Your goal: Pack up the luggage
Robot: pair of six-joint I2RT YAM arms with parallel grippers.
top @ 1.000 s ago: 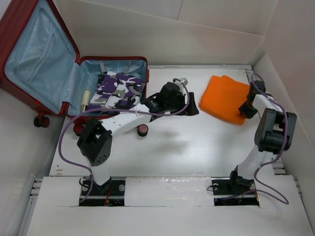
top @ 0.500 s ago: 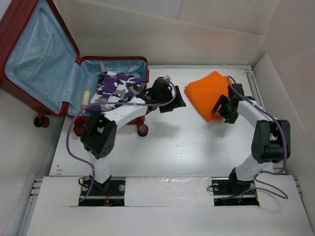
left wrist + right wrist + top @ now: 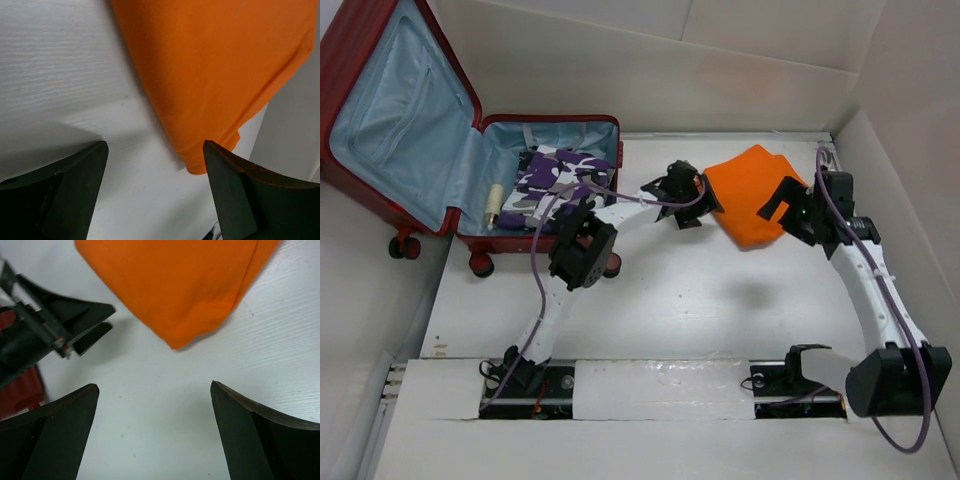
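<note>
White tabletop [image 3: 700, 300], enclosed by pale walls on the far and side edges, is seen from above, with both arm bases fixed at its near edge.

The luggage [image 3: 380, 120] is placed at the far left corner and is laid open. Its base shell is set flat on the table, and its lid is propped up and tilted away to the left, so the light blue lining of both halves is exposed. The hinge line and the long axis are run roughly from near to far. The wheeled end is turned toward the near edge, and the opening of the base is faced upward.

An orange cloth [image 3: 745, 190] is spread, folded, on the table at far centre-right, well apart from the luggage. A pointed corner of it is directed toward the near side.

The left gripper [image 3: 695, 200] is stretched out to the left edge of the cloth, with its jaws parted and nothing clasped between them. The right gripper [image 3: 775, 200] is held at the cloth's right edge, spread wide and likewise empty.

Inside the base shell a purple, white and black patterned garment [image 3: 560, 180] is laid. Beside it, against the hinge side, a small pale tube [image 3: 494, 205] is seen.
</note>
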